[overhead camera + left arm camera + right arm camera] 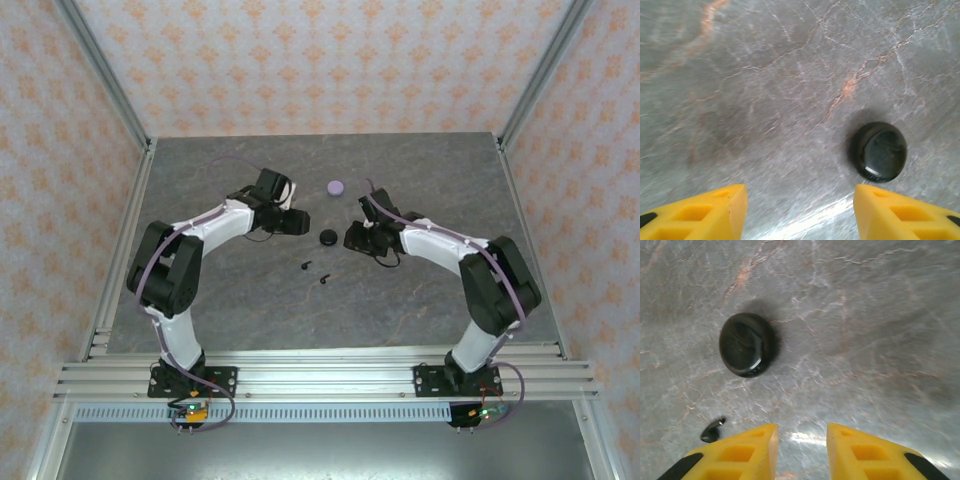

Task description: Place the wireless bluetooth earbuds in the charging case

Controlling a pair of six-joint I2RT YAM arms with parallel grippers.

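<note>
A round black charging case (328,236) lies at mid-table between my two grippers. In the left wrist view the case (878,151) sits ahead and to the right of my left gripper (800,212), whose yellow fingers (715,212) stand wide apart and open over bare table. My right gripper (802,442) is open with a narrower gap and holds nothing; the case (746,344) lies ahead to its left. Two tiny black earbuds (307,265) (323,279) lie on the table nearer the arm bases than the case. One earbud (712,431) shows just left of the right fingers.
A round lavender case (336,186) rests farther back on the grey marbled table (420,300). Patterned walls and metal frame posts enclose the table on three sides. An aluminium rail (320,380) runs along the near edge, where the arm bases are bolted.
</note>
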